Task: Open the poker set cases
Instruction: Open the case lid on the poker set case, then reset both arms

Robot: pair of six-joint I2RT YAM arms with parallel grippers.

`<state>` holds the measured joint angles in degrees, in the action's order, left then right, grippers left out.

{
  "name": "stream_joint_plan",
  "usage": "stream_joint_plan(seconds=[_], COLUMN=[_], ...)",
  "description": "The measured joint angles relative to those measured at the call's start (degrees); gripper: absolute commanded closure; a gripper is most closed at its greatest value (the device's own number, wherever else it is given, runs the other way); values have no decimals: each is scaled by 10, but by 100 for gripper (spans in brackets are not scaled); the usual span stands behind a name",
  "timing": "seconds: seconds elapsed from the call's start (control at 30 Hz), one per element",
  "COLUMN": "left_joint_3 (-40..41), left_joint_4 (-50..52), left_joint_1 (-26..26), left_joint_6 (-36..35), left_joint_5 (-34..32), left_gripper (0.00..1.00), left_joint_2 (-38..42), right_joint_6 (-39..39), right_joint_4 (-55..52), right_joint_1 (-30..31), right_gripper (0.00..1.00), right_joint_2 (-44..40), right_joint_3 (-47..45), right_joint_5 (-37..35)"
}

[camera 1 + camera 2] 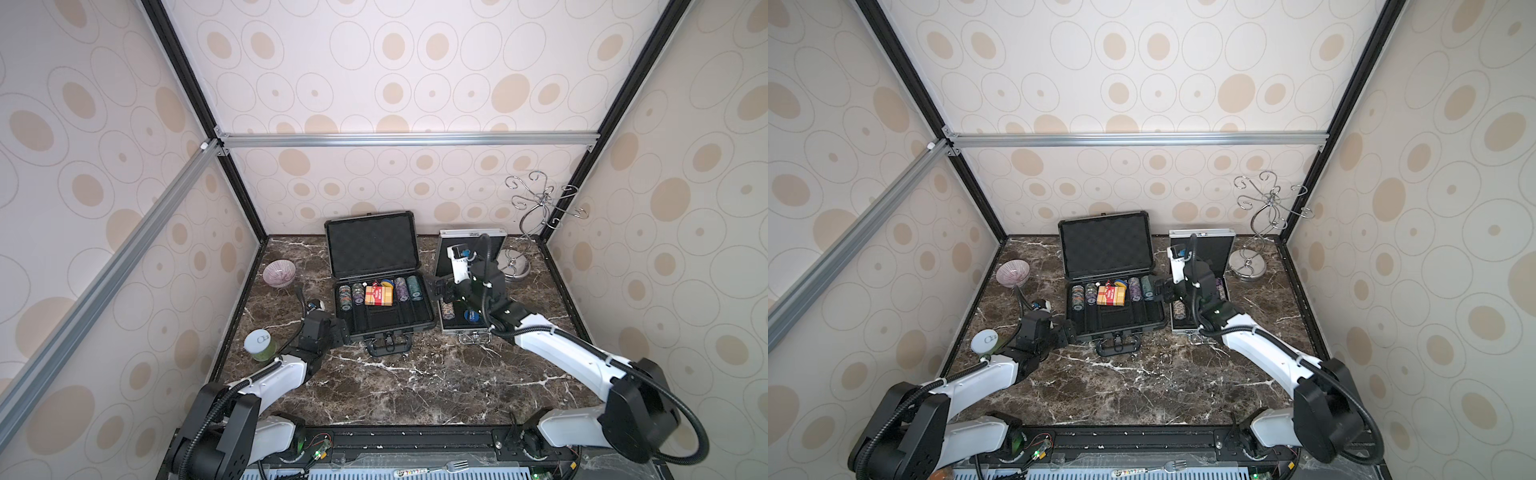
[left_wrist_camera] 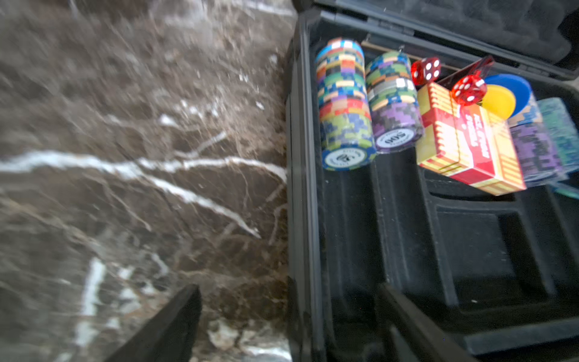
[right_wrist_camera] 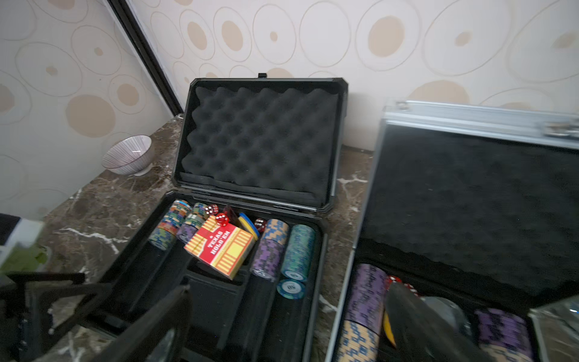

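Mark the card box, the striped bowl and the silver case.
card box (image 3: 219, 249): right wrist view, printed top face.
striped bowl (image 1: 279, 273): in a top view, inside wall.
silver case (image 3: 470, 203): right wrist view, lid's foam lining.

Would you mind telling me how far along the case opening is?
Done: the dark case and the silver case both have their lids standing up, chips showing. In hand: nothing; the left hand is open at the dark case's near corner, the right hand open above the gap between the cases. Left: nothing that I can see.
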<state>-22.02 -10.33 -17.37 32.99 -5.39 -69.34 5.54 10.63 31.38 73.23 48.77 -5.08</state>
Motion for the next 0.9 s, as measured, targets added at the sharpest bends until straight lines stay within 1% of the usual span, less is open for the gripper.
stream_joint_plan(seconds=[0.1,0.2,0.37,0.5,0.57,0.77,0.9], left_joint_3=[-1,-1,2,19,32,78,94], left_joint_4=[-2,-16,-62,-98,-115,-180,-231], left_joint_1=[0,0,0,0,0,0,0], left_joint_6=[-13,-26,-47,-74,-92,-146,-177], left_joint_5=[-24,-49,-88,-119,-136,-187,-222], left_gripper=[0,0,0,0,0,0,0], left_joint_2=[16,42,82,112,123,143,141], right_joint_6=[-47,-94,-120,-113,-105,-93,-89], right_joint_4=[28,61,109,178,208,311,351], right_joint_1=[0,-9,-54,-108,-138,-198,-226], right_gripper=[1,1,1,1,1,1,0], right_joint_2=[-50,-79,-92,-96,-83,6,56], right_joint_3=[-69,-135,-220,-287,-311,-329,-322], right_joint_5=[-68,-135,-191,-189,-185,-158,-128])
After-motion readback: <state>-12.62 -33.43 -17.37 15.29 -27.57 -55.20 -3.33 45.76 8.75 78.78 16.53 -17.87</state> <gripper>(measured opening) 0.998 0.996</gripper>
